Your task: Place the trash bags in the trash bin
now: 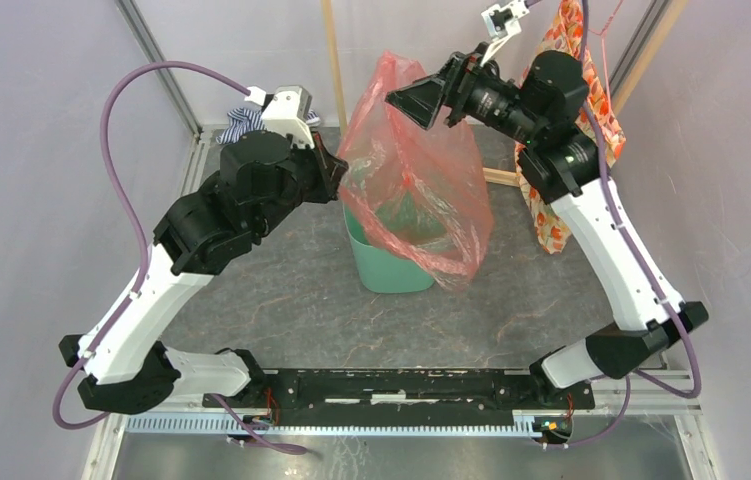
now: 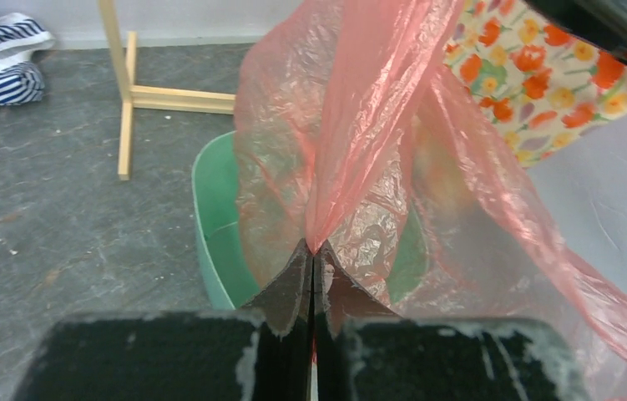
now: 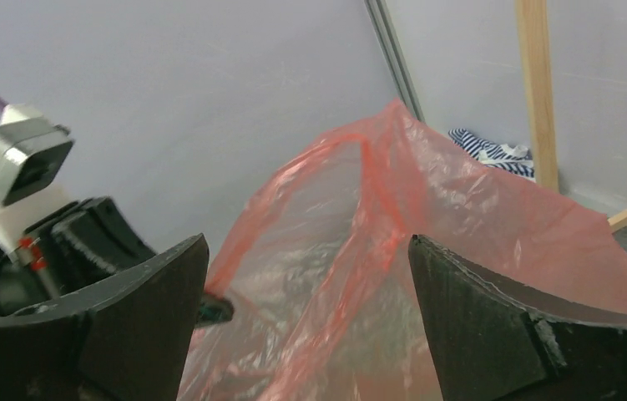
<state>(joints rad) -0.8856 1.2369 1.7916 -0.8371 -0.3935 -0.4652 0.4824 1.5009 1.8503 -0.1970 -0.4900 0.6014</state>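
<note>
Table [image 1: 281, 310]: dark grey, mottled, scuffed surface, metal frame along edges. Trash bin [image 1: 383, 270], mint green, stands upright near middle. Striped blue-and-white cloth [image 1: 239, 122] bunched in far left corner. Pale wooden stand [image 2: 178, 98] rests its foot on surface behind bin, post rising upright. Black base rail [image 1: 401, 385] runs along near edge.

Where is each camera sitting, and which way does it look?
Top view: high behind the arms, looking down at the table; both arms show, red bag over the green bin.
Left wrist view: on the left arm, looking along the left pincer, shut on the bag.
Right wrist view: on the right arm, looking past the open right pincer at the bag's top.
Shared: all three see the bag.
</note>
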